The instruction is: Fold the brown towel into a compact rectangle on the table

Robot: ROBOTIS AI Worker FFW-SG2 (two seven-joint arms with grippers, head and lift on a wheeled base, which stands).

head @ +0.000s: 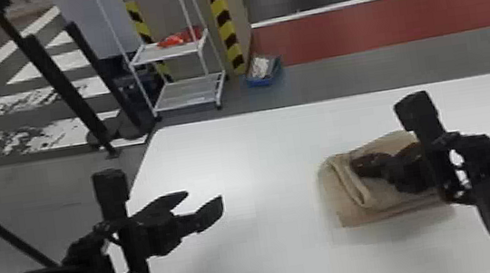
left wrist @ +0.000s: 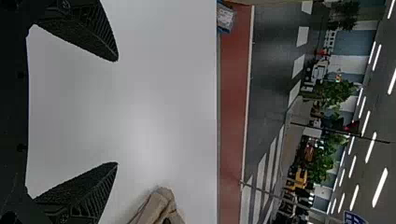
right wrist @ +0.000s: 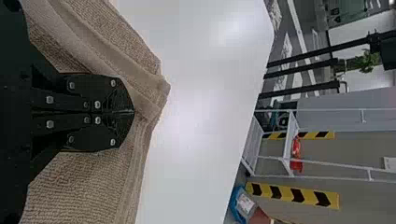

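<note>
Currently, the folded brown towel of ribbed-edge cloth [head: 346, 213] lies on the flat white table [head: 250, 146], toward the robot's right. Right black two-finger gripper [head: 359, 166]: positioned at the towel, fingers closed together; whether fabric is pinched between them cannot be determined. Left black two-finger gripper [head: 204, 196]: above the table, fingers wide apart, unloaded.

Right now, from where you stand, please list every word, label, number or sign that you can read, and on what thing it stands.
Readable text: none.
Blue sign: white marks, too small to read.
Pale sheet in the blue bin: too blurred to read.
Towel: no print seen.
</note>
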